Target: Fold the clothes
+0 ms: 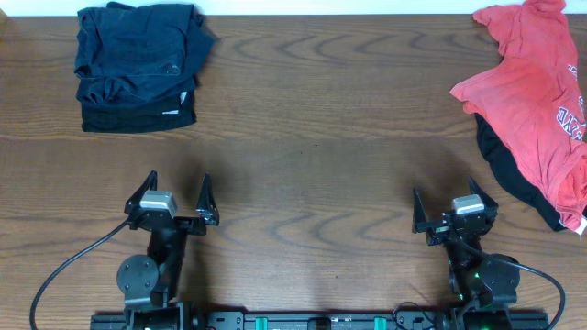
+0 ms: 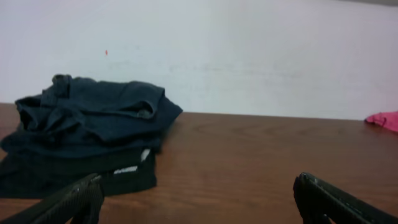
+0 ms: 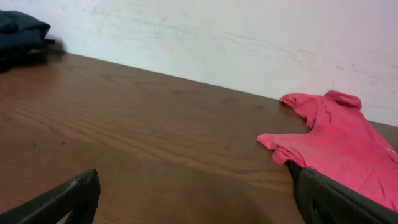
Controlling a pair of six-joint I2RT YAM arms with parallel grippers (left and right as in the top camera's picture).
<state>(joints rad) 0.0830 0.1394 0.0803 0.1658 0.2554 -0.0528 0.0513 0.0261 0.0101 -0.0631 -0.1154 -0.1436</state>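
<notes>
A stack of folded dark navy clothes (image 1: 138, 64) lies at the far left of the table; it also shows in the left wrist view (image 2: 87, 134) and at the left edge of the right wrist view (image 3: 18, 37). A coral-red printed T-shirt (image 1: 537, 92) lies crumpled at the far right over a black piece (image 1: 514, 174); the T-shirt also shows in the right wrist view (image 3: 336, 146). My left gripper (image 1: 174, 197) is open and empty near the front left. My right gripper (image 1: 449, 215) is open and empty near the front right, apart from the T-shirt.
The wooden table (image 1: 312, 165) stretches between the two piles. A white wall (image 2: 249, 56) stands behind its far edge. Black cables loop from both grippers down to the front edge.
</notes>
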